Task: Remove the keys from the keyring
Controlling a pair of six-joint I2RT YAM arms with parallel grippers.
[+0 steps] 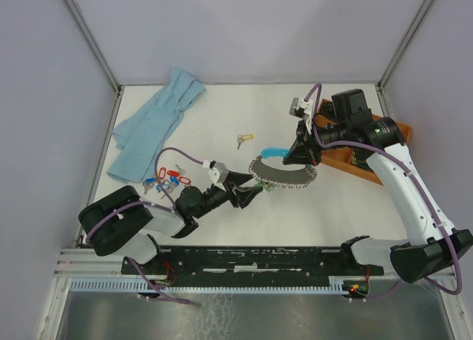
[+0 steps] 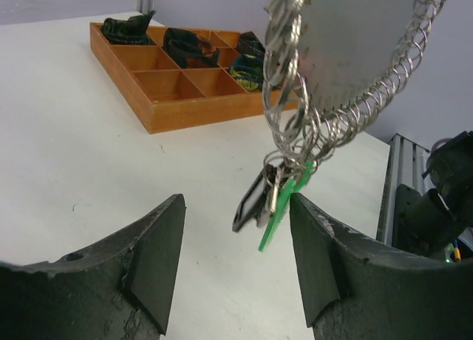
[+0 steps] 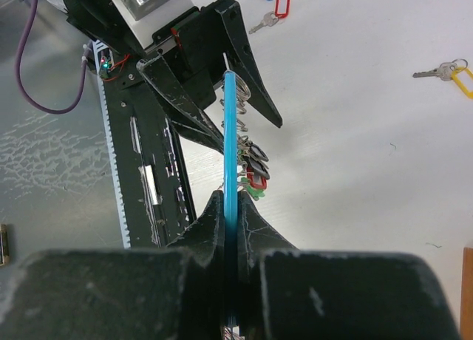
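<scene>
The keyring (image 1: 284,174) hangs above the table as a grey plate with a blue handle, edged with small wire rings. My right gripper (image 3: 233,207) is shut on its light blue handle, seen edge-on between the fingers. A green-tagged key (image 2: 284,207) and a black-tagged key (image 2: 250,201) dangle from the ring's low end. My left gripper (image 2: 236,229) stands open just under them, and the green tag hangs close to its right finger (image 2: 318,259). In the top view the left gripper (image 1: 247,194) sits at the ring's left end.
A wooden compartment tray (image 2: 185,111) holding dark items stands at the right (image 1: 355,161). Loose red- and blue-tagged keys (image 1: 166,179) lie at the left. A yellow-tagged key (image 1: 244,139) lies mid-table. A blue cloth (image 1: 155,126) lies at the back left.
</scene>
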